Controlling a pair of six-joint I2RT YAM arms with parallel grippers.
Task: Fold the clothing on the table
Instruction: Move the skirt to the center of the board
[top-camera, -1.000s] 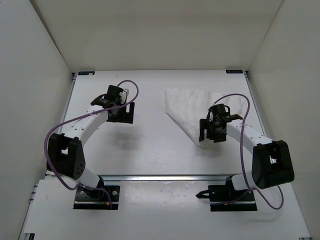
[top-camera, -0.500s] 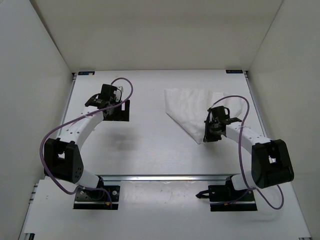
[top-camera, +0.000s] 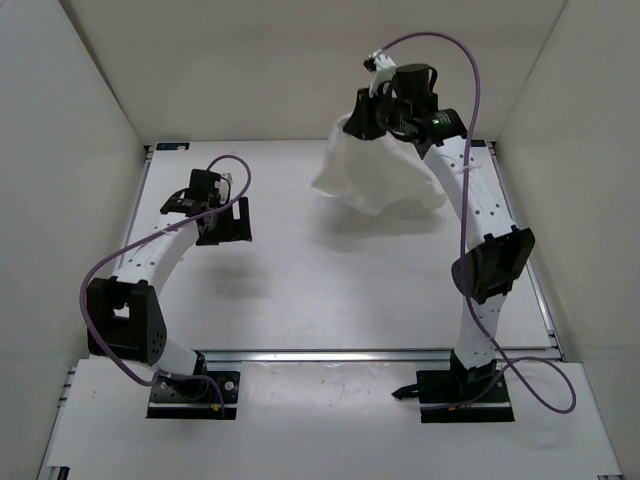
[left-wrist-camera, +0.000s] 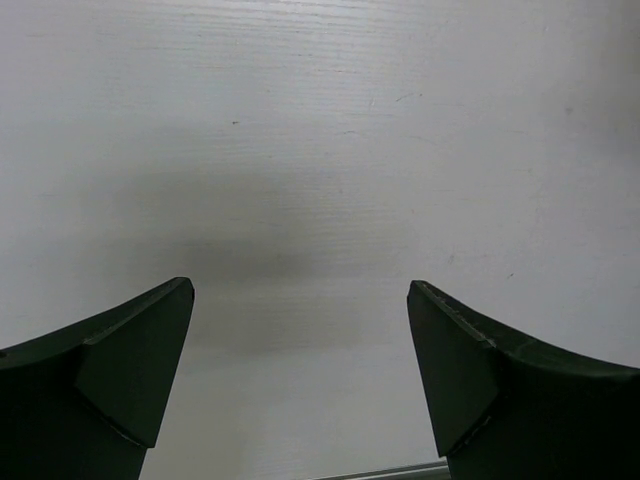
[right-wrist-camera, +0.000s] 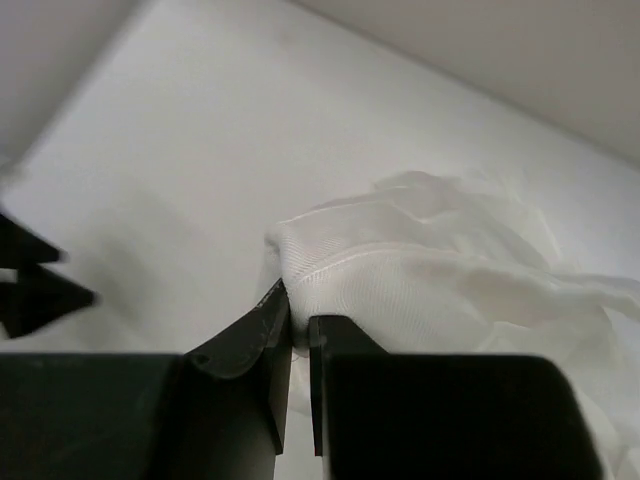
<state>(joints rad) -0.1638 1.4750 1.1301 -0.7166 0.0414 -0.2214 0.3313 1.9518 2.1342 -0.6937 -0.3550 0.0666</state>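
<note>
Right pincer (right-wrist-camera: 298, 335): clamped on cloth (top-camera: 375, 180) edge, held high.
Left pincer (left-wrist-camera: 300, 330): wide open, empty.
Risk: thin pinch may slip; cloth drops bunched.

The clothing (top-camera: 375, 182) is a thin white fabric, soft and wrinkled. It hangs bunched from one pinched edge, which is gripped between the closed jaws of the right pincer (top-camera: 362, 116), over the back middle part of the surface (top-camera: 300, 290). Its lower folds spread wide and low; whether they touch the flat white surface is not clear.
</note>
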